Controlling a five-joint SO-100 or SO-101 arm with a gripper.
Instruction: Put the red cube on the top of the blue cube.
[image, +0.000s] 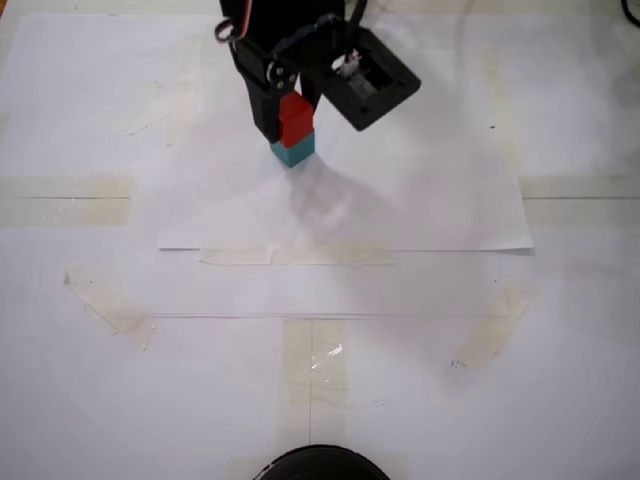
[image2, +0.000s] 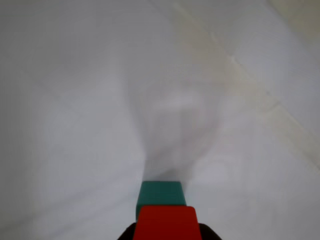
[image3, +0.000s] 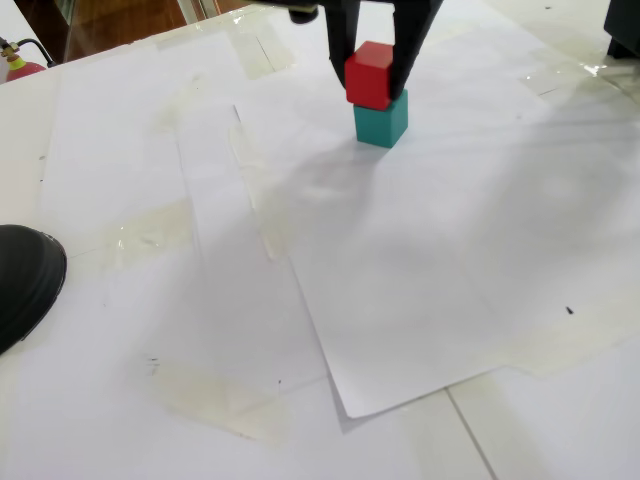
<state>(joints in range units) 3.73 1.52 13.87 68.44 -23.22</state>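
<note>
Red cube: the red cube (image3: 370, 74) sits on the top face of the blue cube (image3: 381, 120), with no gap showing between them in either fixed view; it looks shifted slightly toward the left of that fixed view, so it does not quite cover the lower cube.
Blue cube: teal, resting on the white paper sheet (image3: 420, 290) taped to the counter (image3: 90, 350), far from the sheet's near edge.
Wrist view: the red cube (image2: 166, 222) fills the bottom edge with the blue cube (image2: 161, 194) peeking out beyond it; the two line up closely side to side.
Jaws: the gripper (image3: 372, 60) has its jaws closed on the red cube, one black finger down each side face.
Other fixed view: the red cube (image: 295, 117) is stacked on the blue cube (image: 293, 149), the gripper (image: 290, 115) straddling it.
Step in hand: placing; by my reading the stack is made but the hold is not yet let go.
Next move calls for: parting the jaws evenly and only a little, so neither finger drags the red cube sideways, then lifting straight up clear of the stack.
Risk: a lopsided release could nudge the top cube off its small offset seat.
</note>
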